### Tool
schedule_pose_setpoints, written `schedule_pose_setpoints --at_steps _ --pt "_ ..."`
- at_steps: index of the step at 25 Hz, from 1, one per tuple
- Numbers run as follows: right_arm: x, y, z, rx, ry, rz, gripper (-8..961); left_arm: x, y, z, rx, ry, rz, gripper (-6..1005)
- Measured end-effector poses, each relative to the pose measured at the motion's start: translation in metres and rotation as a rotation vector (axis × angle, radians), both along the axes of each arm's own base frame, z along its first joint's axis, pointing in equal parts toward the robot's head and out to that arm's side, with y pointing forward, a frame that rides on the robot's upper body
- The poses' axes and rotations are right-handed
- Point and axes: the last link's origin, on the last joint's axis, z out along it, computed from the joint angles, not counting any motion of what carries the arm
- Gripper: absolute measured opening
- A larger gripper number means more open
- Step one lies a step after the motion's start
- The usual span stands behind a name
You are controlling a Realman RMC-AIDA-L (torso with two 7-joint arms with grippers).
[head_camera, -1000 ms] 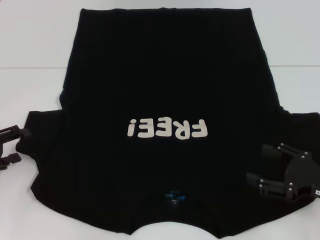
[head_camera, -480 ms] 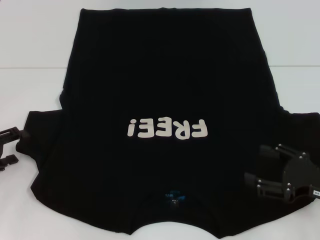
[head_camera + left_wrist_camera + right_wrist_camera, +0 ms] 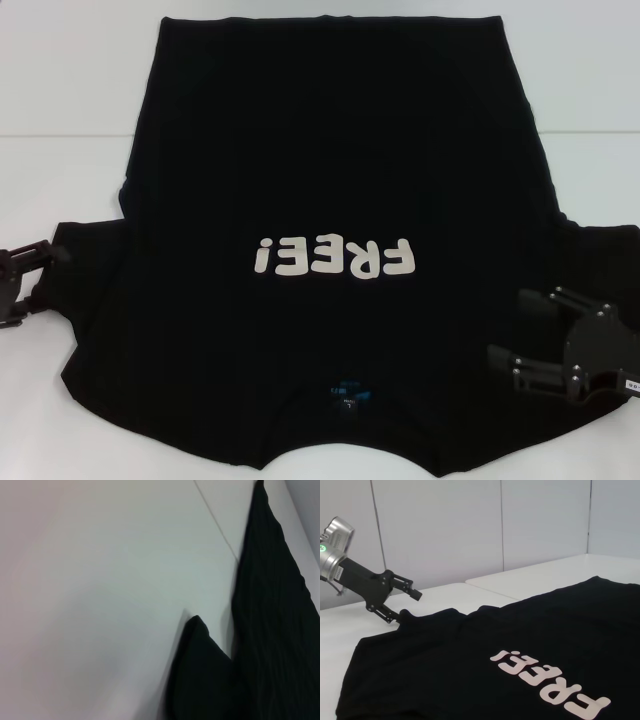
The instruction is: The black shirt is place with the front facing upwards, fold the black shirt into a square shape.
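The black shirt lies spread flat on the white table, front up, with its white "FREE!" lettering and its blue neck label towards me. My left gripper is open at the outer edge of the sleeve on the left; the right wrist view shows the left gripper with one finger above the sleeve edge and one at it. My right gripper is open above the shirt's near right shoulder area. The left wrist view shows only the sleeve tip and the shirt's side, no fingers.
The white table extends around the shirt, with a seam line running across it. A pale panelled wall stands behind the table in the right wrist view.
My left gripper has shifted slightly away from me and towards the sleeve edge. The right gripper and the shirt have barely moved.
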Motion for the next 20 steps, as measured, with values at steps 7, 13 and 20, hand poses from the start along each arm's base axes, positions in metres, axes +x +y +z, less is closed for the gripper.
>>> schedule_pose_setpoints --at_steps 7,13,20 --pt "-0.0006 -0.0004 -0.0003 -0.002 0.003 0.002 912 -0.0037 -0.0004 -0.0009 0.004 0.023 0.007 839" --pt "-0.0013 -0.0004 -0.0001 -0.003 0.006 0.006 912 -0.0059 0.0000 -0.0009 -0.006 0.065 -0.005 674" --pt "-0.0012 -0.0005 0.0006 -0.003 0.007 0.006 912 -0.0057 0.0009 -0.0042 -0.010 0.076 -0.004 504"
